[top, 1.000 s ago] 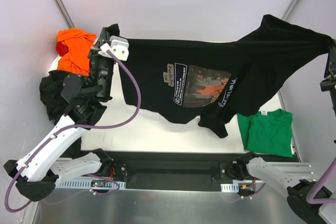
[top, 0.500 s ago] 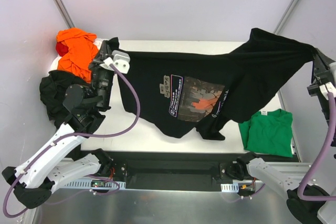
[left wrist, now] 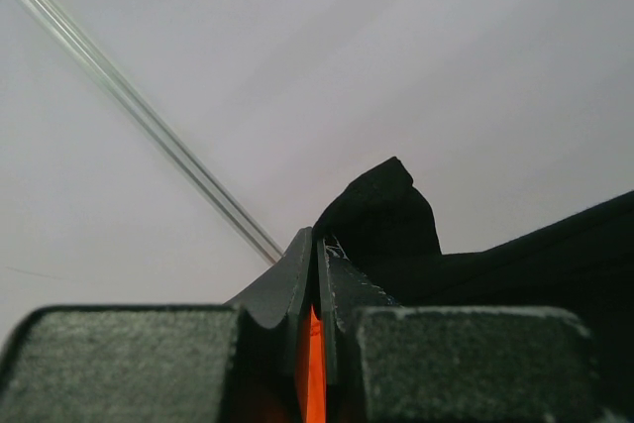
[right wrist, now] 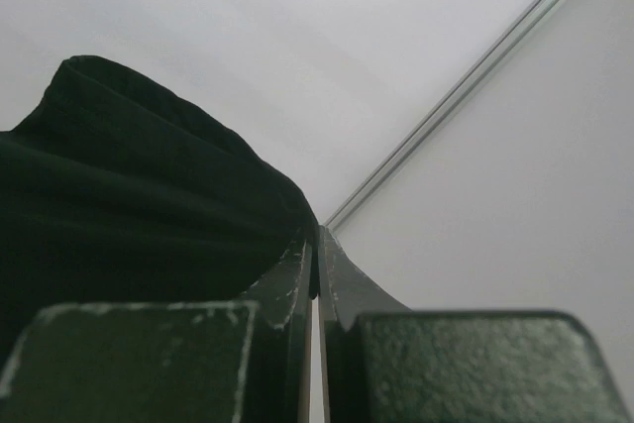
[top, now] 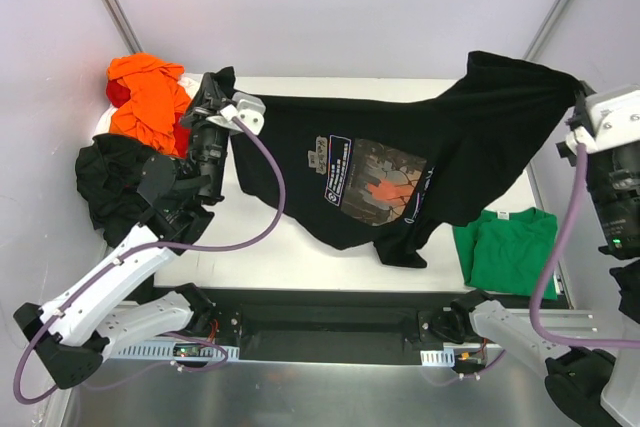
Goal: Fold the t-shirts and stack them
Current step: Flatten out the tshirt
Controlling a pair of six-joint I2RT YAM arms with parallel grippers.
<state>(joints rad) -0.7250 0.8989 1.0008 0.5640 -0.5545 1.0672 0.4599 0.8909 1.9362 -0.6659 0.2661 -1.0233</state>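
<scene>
A black t-shirt with a rectangular chest print (top: 372, 172) hangs stretched in the air between both arms. My left gripper (top: 213, 90) is shut on its left corner; the cloth (left wrist: 381, 210) pokes out past the closed fingertips. My right gripper (top: 578, 107) is shut on its right corner, held higher; the cloth (right wrist: 149, 195) bunches left of the closed jaws. A folded bright green t-shirt (top: 508, 252) lies at the table's right front. Crumpled orange (top: 148, 95) and red (top: 118, 94) shirts and another black one (top: 110, 182) lie piled at the left.
The white table (top: 290, 262) has a black rail along its near edge. White enclosure walls with metal posts (top: 108, 2) stand close on the left, back and right. The left arm's purple cable (top: 262, 197) loops over the table.
My right gripper has moved down and inward with its shirt corner. My left gripper has shifted slightly right. The shirt's lower hem has dropped towards the table.
</scene>
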